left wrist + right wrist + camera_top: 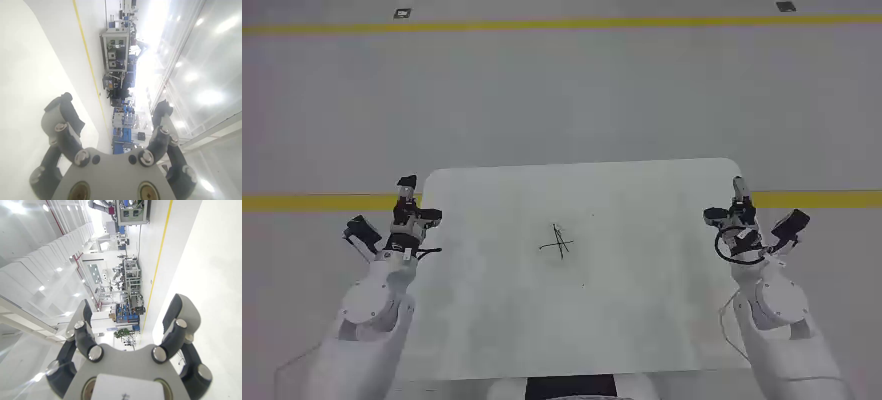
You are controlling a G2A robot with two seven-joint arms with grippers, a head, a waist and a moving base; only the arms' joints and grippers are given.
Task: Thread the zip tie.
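Observation:
Thin black zip ties (558,241) lie crossed over each other near the middle of the white table (642,320). My left gripper (406,187) hangs at the table's left edge, well away from the ties. In the left wrist view that gripper (115,105) is open with nothing between its fingers (62,108). My right gripper (738,187) hangs at the table's right edge, equally far from the ties. Its own view shows the gripper (132,306) open and holding nothing.
The table has rounded corners and bare white surface all around the ties. A yellow floor line (302,202) runs behind the table at both sides. Beyond it lies open grey floor with a second yellow line (562,24) far back.

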